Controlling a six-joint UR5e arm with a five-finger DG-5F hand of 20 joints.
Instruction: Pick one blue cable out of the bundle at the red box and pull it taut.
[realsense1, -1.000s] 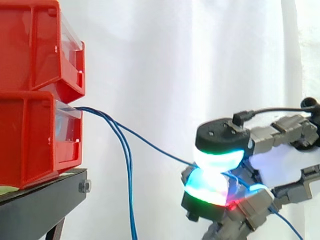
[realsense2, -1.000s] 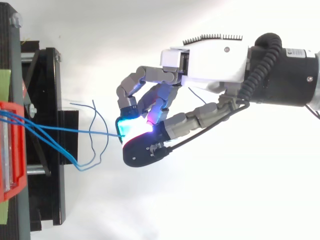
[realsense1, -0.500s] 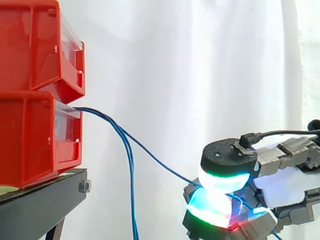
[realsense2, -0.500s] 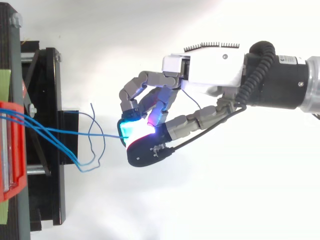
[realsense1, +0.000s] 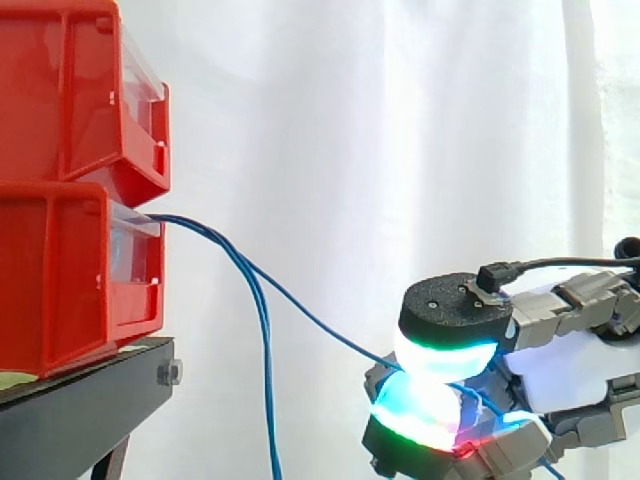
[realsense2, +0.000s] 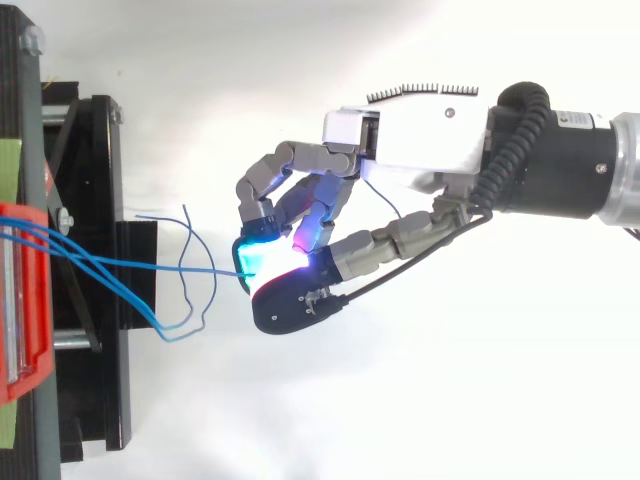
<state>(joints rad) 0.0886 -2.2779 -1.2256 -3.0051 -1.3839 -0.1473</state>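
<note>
Several thin blue cables come out of the lower red box (realsense1: 70, 270) at the left. One blue cable (realsense1: 300, 312) runs in a nearly straight line down and right from the box to my hand (realsense1: 560, 365). My hand is shut on that cable, pinching it between glowing fingertips (realsense1: 445, 355). In the top view the pinched blue cable (realsense2: 150, 263) leads from the red box (realsense2: 20, 300) to my hand (realsense2: 410, 140). The other blue cables (realsense1: 264, 400) hang slack below the box.
A second red box (realsense1: 70, 90) is stacked on the lower one, and both rest on a black stand (realsense1: 90, 400). A white curtain hangs behind. Loose cable ends (realsense2: 190, 270) curl between the stand and my hand.
My hand dropped and shifted slightly right over the first half second, then stayed nearly still. The pinched cable tilted down more steeply; the loose ends swayed a little.
</note>
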